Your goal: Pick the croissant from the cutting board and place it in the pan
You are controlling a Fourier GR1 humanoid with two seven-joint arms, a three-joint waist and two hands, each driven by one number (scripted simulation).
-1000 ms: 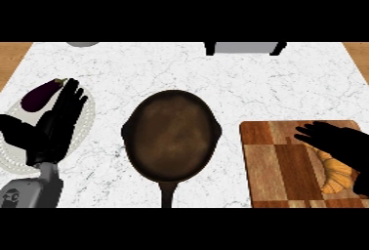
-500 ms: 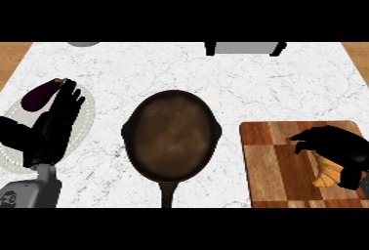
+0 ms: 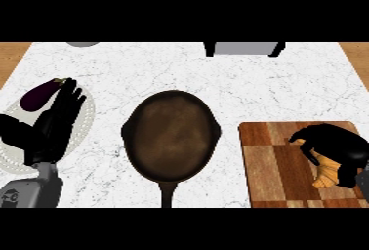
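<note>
On the wooden cutting board (image 3: 277, 166) at the right side of the white marble counter (image 3: 216, 78), the right robot hand (image 3: 335, 146) is bent down over the croissant (image 3: 326, 175), its black fingers curled round the pastry's upper part. Only the lower, golden end of the croissant shows below the hand; it seems to be touching the board, though the hand hides too much to be sure. The croissant lies toward the board's right edge, well apart from the pan (image 3: 172, 136).

That dark pan stands in the middle of the counter, just left of the board without touching it, and its handle points toward the view's lower edge. Nothing lies inside it.

At the left edge, the left robot hand (image 3: 54, 127) rests open, fingers straight and pointing up the view, above a white plate (image 3: 85, 119). A purple eggplant (image 3: 42, 93) lies on the far part of that plate, just beside the fingertips.

Along the counter's far edge, a grey box-like object (image 3: 243, 47) on dark legs and part of a grey round object (image 3: 85, 43) are cut off by the view's upper limit.
</note>
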